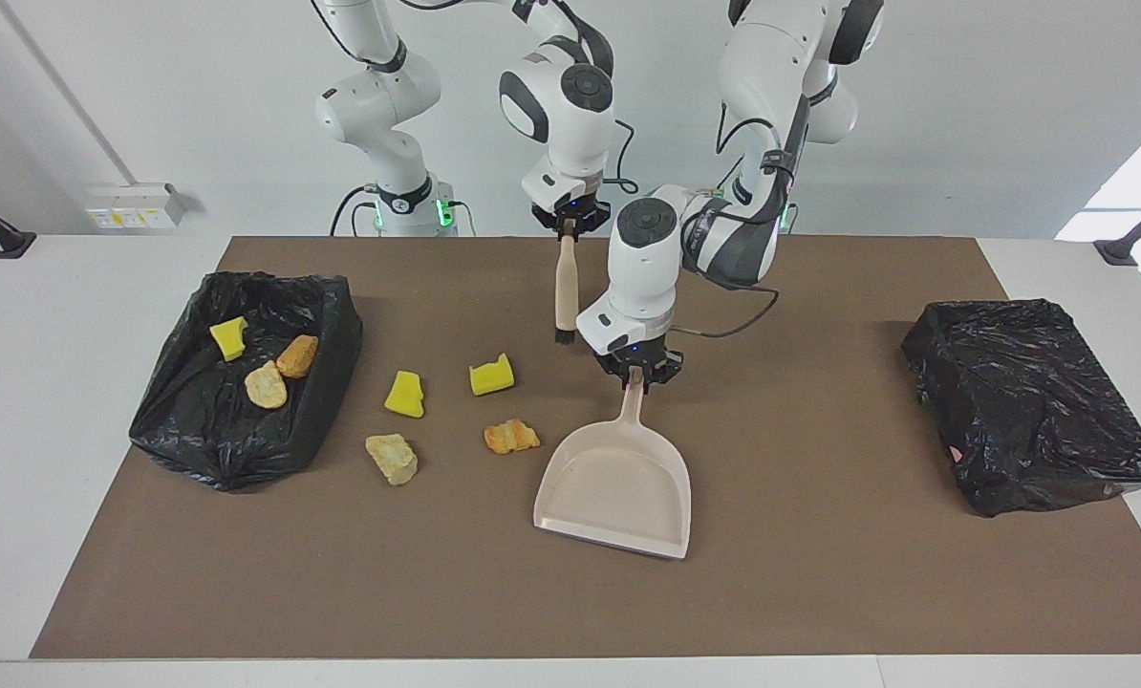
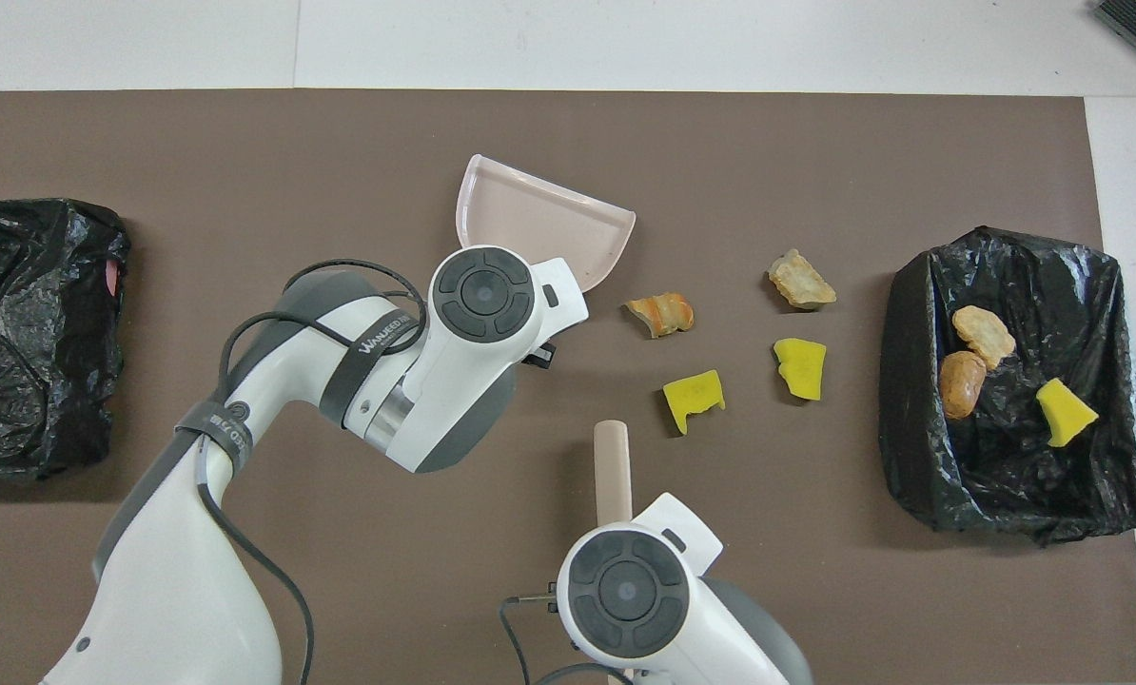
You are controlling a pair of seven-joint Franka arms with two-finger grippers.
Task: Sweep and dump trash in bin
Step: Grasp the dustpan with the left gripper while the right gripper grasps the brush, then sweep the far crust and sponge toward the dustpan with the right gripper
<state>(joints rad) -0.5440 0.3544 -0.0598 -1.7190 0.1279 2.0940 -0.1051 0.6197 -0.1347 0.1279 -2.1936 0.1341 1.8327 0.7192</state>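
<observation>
Seven chunks of trash are in sight. Three already sit in the open bin at the right arm's end of the tabletop: a yellow sponge piece, an orange lump and a pale bread lump. The other four lie on the brown mat beside that bin, toward the middle: a yellow sponge, a second yellow sponge, a tan lump nearer the mat's edge away from the robots, and an orange crust just beside the dustpan.

The dustpan's tray sits near the mat's middle, turned slightly so its mouth angles off square, with the handle pointing back toward the robots. The left gripper is clenched on the tip of that handle.

The right gripper is clamped on a brush, which is held roughly level over the mat with its dark bristles down, above the spot between the second yellow sponge and the dustpan handle.

A second black bag, closed over, sits at the left arm's end of the tabletop, well apart from everything else.
</observation>
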